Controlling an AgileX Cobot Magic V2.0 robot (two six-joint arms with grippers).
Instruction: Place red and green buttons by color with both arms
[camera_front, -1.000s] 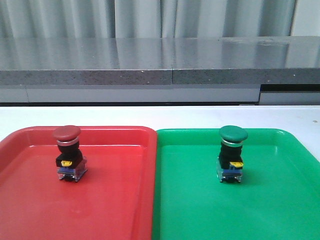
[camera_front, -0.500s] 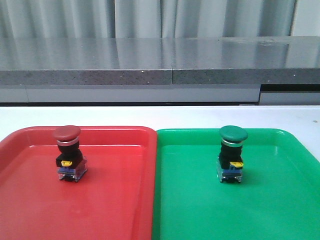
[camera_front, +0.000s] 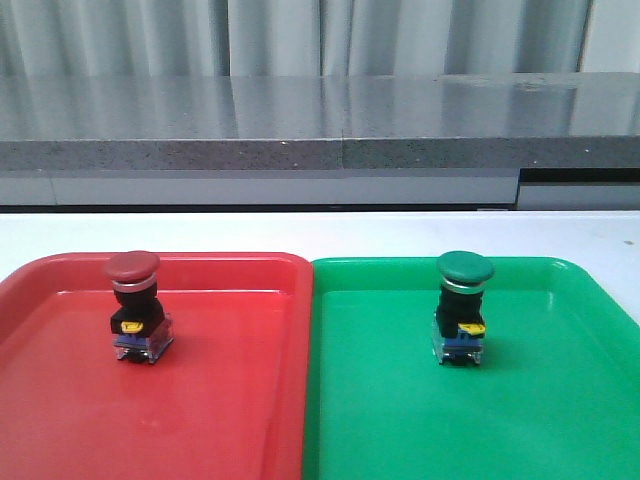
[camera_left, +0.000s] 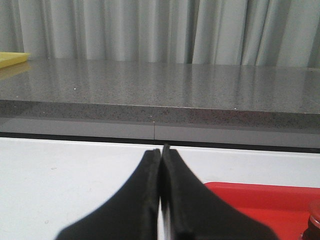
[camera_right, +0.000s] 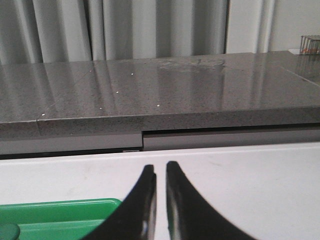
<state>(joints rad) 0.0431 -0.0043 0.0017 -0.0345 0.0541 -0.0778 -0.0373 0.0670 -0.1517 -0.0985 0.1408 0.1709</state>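
Observation:
The red button (camera_front: 136, 305) stands upright in the red tray (camera_front: 230, 400), left of centre. The green button (camera_front: 462, 308) stands upright in the green tray (camera_front: 400, 400). Neither gripper shows in the front view. In the left wrist view my left gripper (camera_left: 161, 148) is shut and empty above the white table, beside the red tray's corner (camera_left: 260, 192); the red cap's edge (camera_left: 315, 222) just shows. In the right wrist view my right gripper (camera_right: 160, 167) has its fingers almost together with a thin gap, holding nothing, beside the green tray's corner (camera_right: 60, 207); the green cap's edge (camera_right: 9, 232) just shows.
The two trays sit side by side, touching, at the front of the white table (camera_front: 320, 232). A grey stone counter (camera_front: 320, 130) runs behind the table, with curtains behind it. A yellow object (camera_left: 12, 58) lies on the counter.

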